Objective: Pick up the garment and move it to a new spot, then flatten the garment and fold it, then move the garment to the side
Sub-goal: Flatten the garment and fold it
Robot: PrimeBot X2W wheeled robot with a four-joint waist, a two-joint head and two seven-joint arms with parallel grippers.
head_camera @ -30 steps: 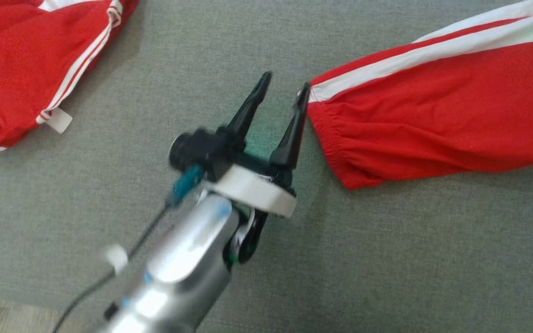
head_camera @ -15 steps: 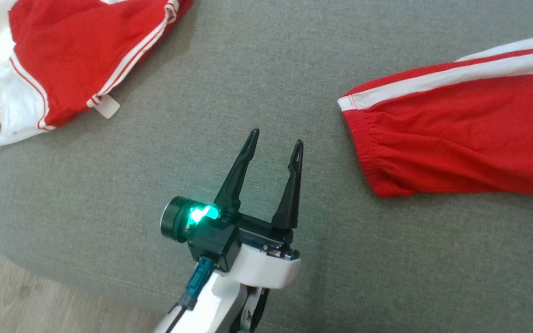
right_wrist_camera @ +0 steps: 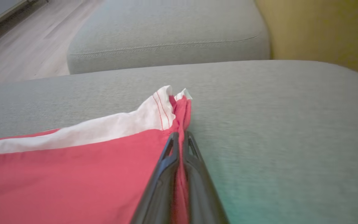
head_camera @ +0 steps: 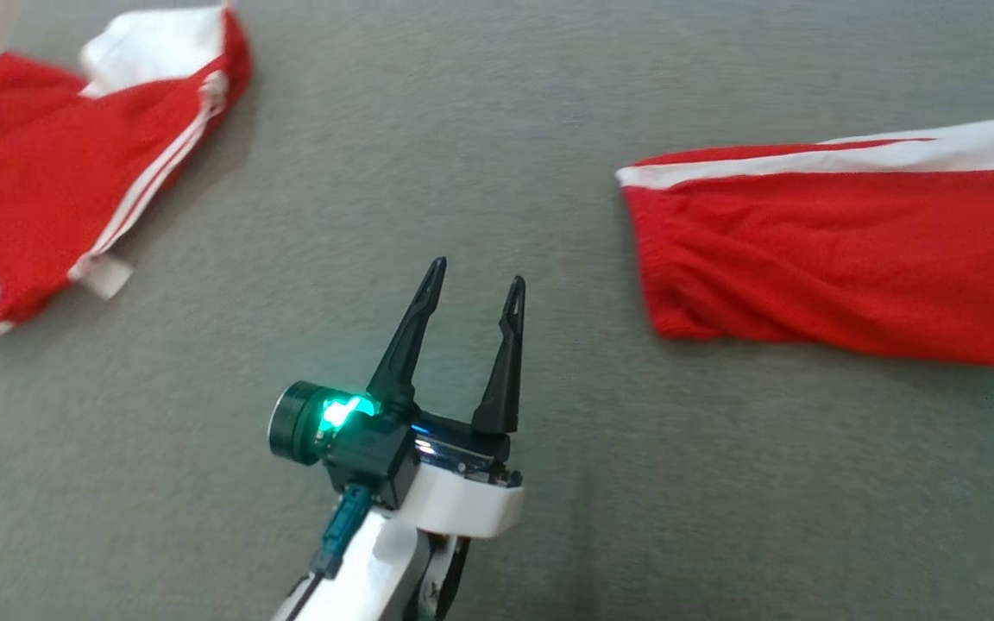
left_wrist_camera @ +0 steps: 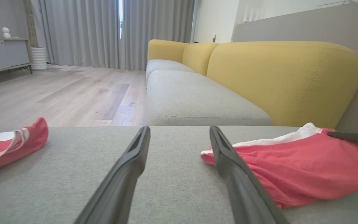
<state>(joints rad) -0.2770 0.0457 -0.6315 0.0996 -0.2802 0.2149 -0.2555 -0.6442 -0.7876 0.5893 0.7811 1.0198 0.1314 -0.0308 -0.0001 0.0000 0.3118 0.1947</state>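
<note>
The right gripper (right_wrist_camera: pixel 180 135) has just pinched shut on the red garment (right_wrist_camera: pixel 73 174)'s edge, ready for flattening; the left gripper (head_camera: pixel 478 274) gapes empty.

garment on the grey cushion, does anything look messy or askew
Yes. The garment is not flat. The crumpled heap at the head view's upper left has a white tag sticking out, and the edge held by the right gripper, jaws shut on it, is bunched up. No damage shows.
</note>
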